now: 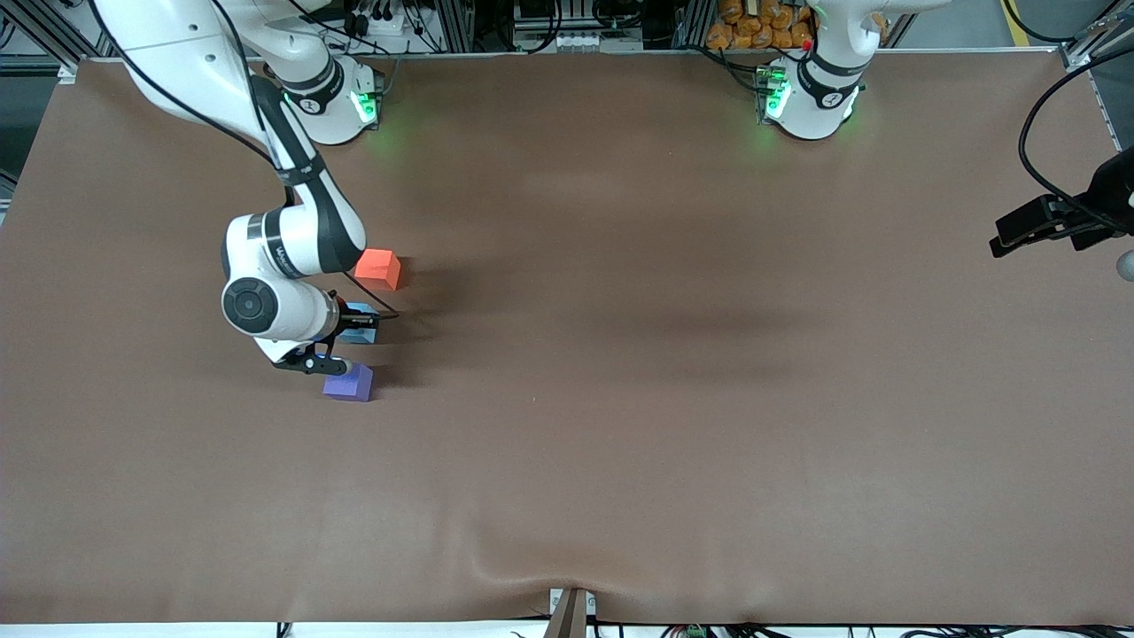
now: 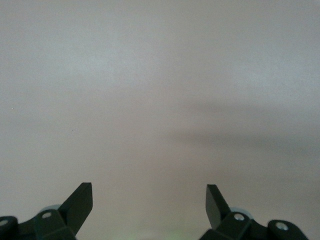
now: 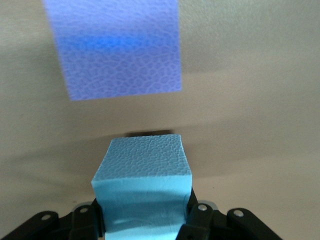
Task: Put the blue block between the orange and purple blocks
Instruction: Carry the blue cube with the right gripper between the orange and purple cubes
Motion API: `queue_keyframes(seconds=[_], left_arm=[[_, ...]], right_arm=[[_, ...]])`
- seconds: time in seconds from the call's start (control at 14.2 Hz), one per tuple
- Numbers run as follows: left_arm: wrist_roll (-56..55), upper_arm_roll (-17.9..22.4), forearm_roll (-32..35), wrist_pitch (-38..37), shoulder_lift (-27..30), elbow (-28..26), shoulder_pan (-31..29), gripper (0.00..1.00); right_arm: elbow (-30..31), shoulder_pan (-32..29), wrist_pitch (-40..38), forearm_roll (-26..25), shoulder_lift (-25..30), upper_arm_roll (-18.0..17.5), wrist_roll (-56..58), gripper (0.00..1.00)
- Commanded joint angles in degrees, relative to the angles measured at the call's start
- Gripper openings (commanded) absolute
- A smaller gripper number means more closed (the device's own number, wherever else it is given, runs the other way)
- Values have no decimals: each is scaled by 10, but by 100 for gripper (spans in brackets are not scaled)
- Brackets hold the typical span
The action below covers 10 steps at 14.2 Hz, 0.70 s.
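Pinching the blue block [image 3: 142, 187], the right gripper [image 1: 354, 326] hangs low between the orange block [image 1: 379, 268] and purple block [image 1: 349, 383]. Releasing off-centre could nudge the purple cube just beside it. The left gripper [image 2: 149, 207] waits spread over bare table [image 1: 673, 390].

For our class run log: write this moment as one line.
right claw: shut on light sky-blue matte cube, between orange-red cube and violet-purple cube | left claw: open, waiting
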<state>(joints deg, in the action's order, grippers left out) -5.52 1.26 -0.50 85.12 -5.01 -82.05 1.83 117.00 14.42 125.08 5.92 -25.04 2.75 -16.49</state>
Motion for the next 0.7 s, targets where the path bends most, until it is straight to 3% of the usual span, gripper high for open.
queue_keyframes(seconds=[0.0, 0.63], left_arm=[[7, -6, 13, 7, 18, -17, -5, 100], [10, -6, 12, 7, 19, -19, -14, 100]], right_arm=[[7, -13, 9, 28, -2, -10, 4, 42], [7, -6, 11, 28, -2, -12, 7, 44]])
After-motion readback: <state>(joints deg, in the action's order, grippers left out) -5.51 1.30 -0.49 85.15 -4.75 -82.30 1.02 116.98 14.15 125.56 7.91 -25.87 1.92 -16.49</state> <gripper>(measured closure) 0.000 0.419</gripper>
